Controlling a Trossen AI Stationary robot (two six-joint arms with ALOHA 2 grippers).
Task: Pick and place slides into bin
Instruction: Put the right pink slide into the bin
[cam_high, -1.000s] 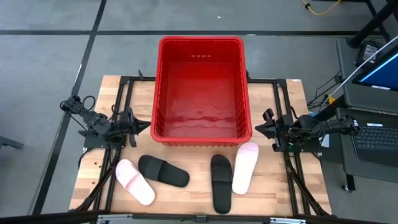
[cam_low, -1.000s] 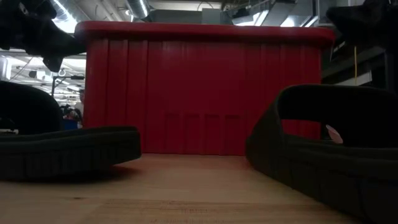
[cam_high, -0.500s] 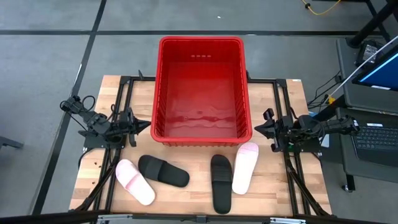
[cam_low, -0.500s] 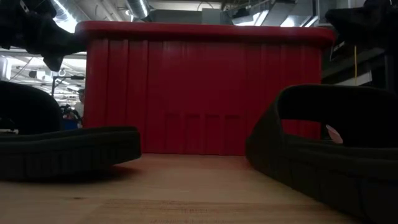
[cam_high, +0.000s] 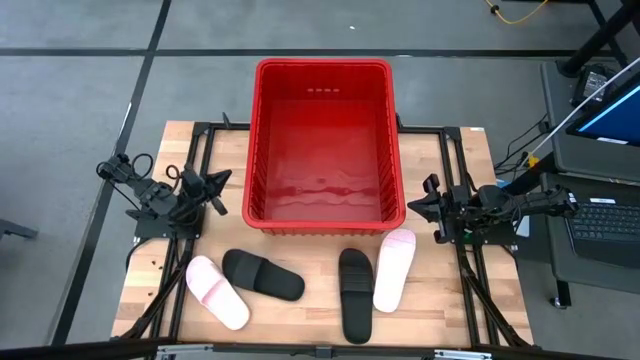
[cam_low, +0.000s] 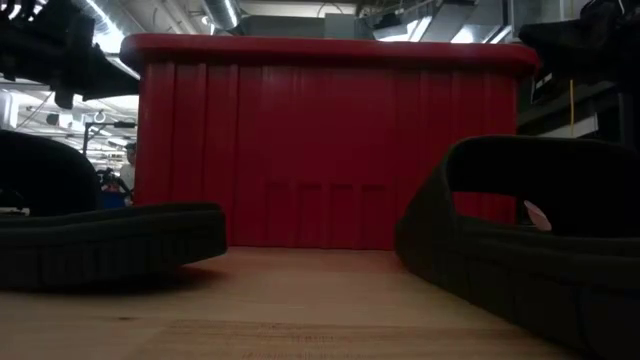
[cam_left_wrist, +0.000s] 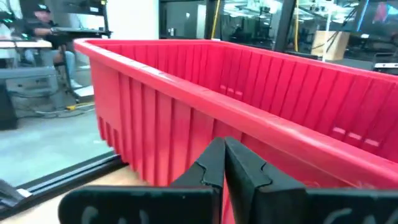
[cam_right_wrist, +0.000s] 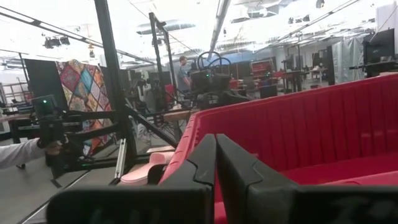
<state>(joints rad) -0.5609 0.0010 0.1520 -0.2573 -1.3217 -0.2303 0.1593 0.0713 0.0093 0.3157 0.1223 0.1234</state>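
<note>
The red bin (cam_high: 323, 140) stands at the table's far middle. Near the front edge lie four slides on their soles: a pink one (cam_high: 217, 291) and a black one (cam_high: 263, 274) at the left, a black one (cam_high: 355, 293) and a pink one (cam_high: 394, 268) at the right. My left gripper (cam_high: 222, 182) is shut and empty beside the bin's left wall (cam_left_wrist: 149, 118). My right gripper (cam_high: 415, 205) is shut and empty by the bin's near right corner (cam_right_wrist: 186, 134), above the right pink slide's far end (cam_right_wrist: 146, 171). The low view shows the bin (cam_low: 330, 140) behind both black slides (cam_low: 100, 240) (cam_low: 530, 250).
Black frame rails (cam_high: 200, 150) run along both table sides beneath the arms. A desk with a laptop (cam_high: 605, 120) stands off the table's right. A person (cam_left_wrist: 43, 25) sits in the room beyond, and a sleeve and hand (cam_right_wrist: 18, 152) show at the right wrist view's edge.
My left gripper has risen a little and swung toward the table's far edge, staying shut beside the bin's left wall. The slides and the bin have not moved.
</note>
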